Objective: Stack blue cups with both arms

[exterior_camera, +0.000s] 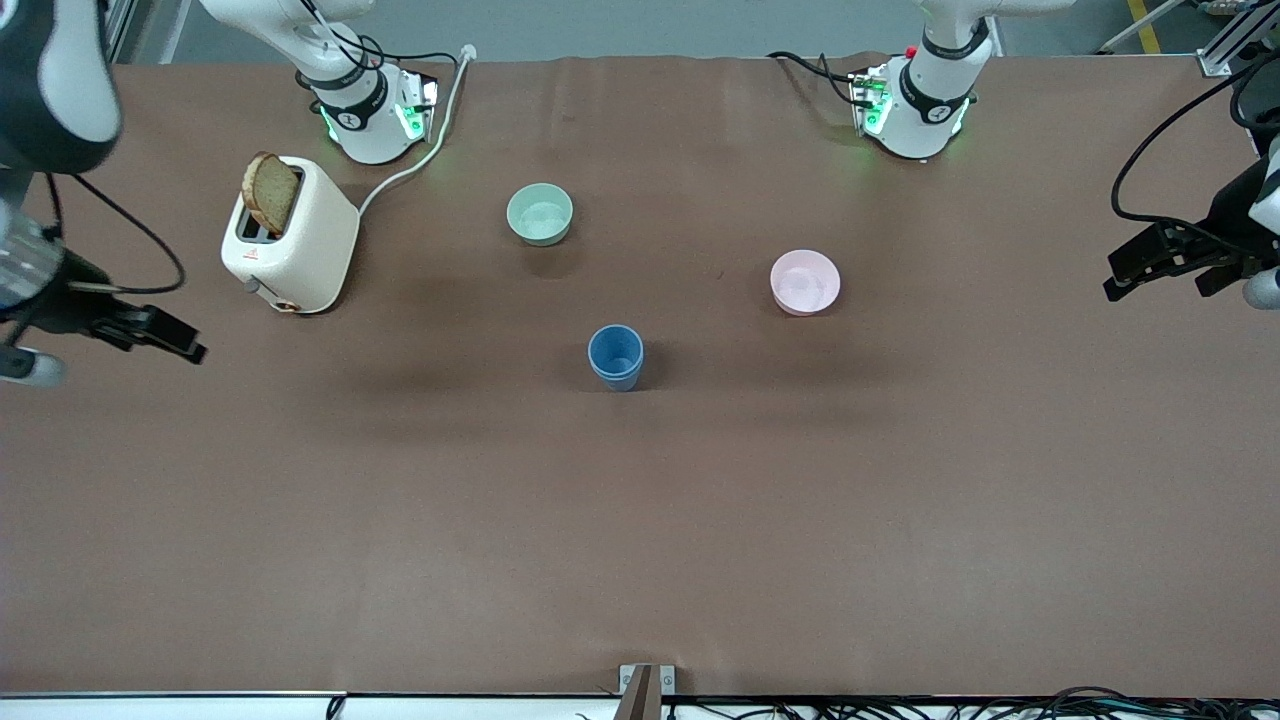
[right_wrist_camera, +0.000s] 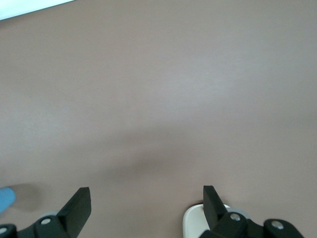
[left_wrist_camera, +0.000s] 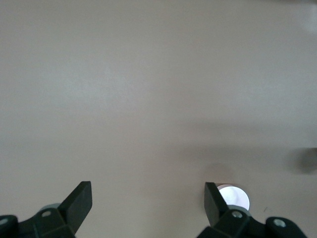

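One blue cup shape [exterior_camera: 615, 357] stands upright in the middle of the table. A second rim line just under its rim looks like one cup nested in the other. No other blue cup shows. A sliver of the blue cup shows at the edge of the right wrist view [right_wrist_camera: 4, 198]. My left gripper [exterior_camera: 1160, 278] is open and empty, in the air over the left arm's end of the table; its fingers stand wide apart in the left wrist view [left_wrist_camera: 148, 192]. My right gripper [exterior_camera: 165, 335] is open and empty over the right arm's end, also wide apart in the right wrist view [right_wrist_camera: 146, 194].
A pale green bowl [exterior_camera: 540, 213] stands nearer the robots' bases than the cup. A pink bowl [exterior_camera: 805, 281] lies toward the left arm's end and shows in the left wrist view [left_wrist_camera: 237, 196]. A cream toaster [exterior_camera: 292, 236] with a bread slice [exterior_camera: 270, 192] stands toward the right arm's end.
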